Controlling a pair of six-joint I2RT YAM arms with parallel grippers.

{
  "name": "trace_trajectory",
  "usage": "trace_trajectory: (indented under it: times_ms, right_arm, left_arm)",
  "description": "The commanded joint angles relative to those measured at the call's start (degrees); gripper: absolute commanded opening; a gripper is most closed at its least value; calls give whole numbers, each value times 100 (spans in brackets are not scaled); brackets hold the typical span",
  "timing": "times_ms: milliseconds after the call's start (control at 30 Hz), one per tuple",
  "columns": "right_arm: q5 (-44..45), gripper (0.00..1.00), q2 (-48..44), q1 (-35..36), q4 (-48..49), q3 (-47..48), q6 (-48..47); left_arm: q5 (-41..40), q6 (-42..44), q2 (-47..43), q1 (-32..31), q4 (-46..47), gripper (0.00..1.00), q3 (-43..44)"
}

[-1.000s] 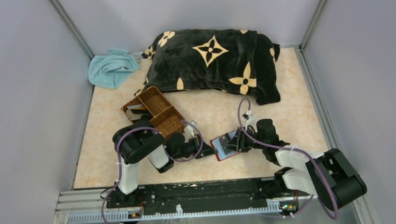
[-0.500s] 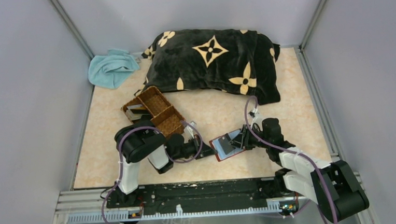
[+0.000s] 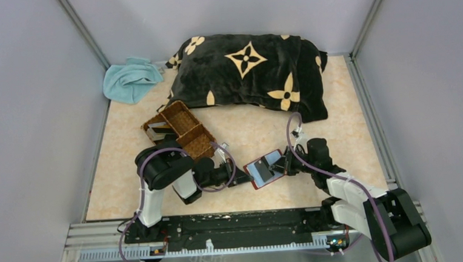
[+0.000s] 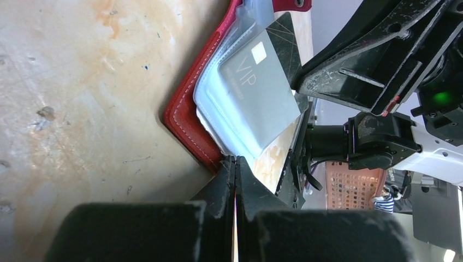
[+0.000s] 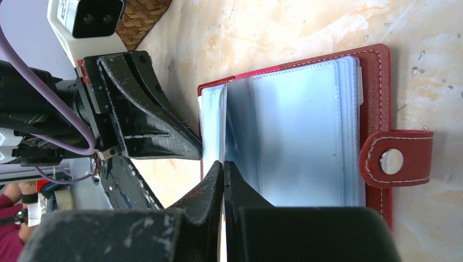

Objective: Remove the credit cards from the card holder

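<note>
Beige marbled tabletop [image 3: 348, 99], boxed in by plain grey walls. Across the back from the left there's a crumpled light blue cloth [image 3: 130, 79], a brown woven basket with dividers [image 3: 183, 131] and a big black pillow with a tan flower print [image 3: 250, 75].

The left arm lies low, folded at the elbow and reaching right, just in front of the basket. The left claw [image 3: 242, 175] is pinched fully together on a corner of the red leather card holder [image 3: 264, 169]. The holder sits right between the two claws, open like a book. Its long axis runs roughly claw to claw, angled a bit toward the far right.

A grey VIP card [image 4: 256, 93] sits in one of the clear plastic sleeves [image 5: 295, 136]. The right arm comes in low from the right. The right claw [image 3: 287, 164] is squeezed together on a sleeve edge. The snap tab [image 5: 394, 161] is on the side away from the left claw.
</note>
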Motion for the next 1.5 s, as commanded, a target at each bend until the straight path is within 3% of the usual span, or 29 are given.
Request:
trace_trajectory:
  times_ms: [0,500,567,633,700,800,1067,1467]
  right_arm:
    - [99,0,-133,-45,85,63,-78]
    - [1555,0,-1932,-343,-1434,234,219]
    - [1616,0,-2285,-354,-1554,254,229]
    - [1412,0,-2585,-346,-1518,271,210]
    - [1099,0,-2756,-346,-1485,342,175]
    - [758,0,-2798,-347,-1611,421,141]
    - [-471,0,-3189,-346,-1168,237,571]
    - [-1925,0,-3567,14,-1053,614,706]
  left_arm:
    - [-34,-115,194,85,213,0,-122]
    - [-170,29,-244,145,86,0,-429]
    - [-104,190,-467,137,46,8,-449]
    - [86,372,-805,138,-128,20,-417]
    - [298,592,-1293,136,-668,40,-304]
    - [542,1056,-2200,128,-1739,52,54]
    - [742,2944,-3958,155,-5212,60,1768]
    - [2305,3485,-4193,905,-5425,59,1920]
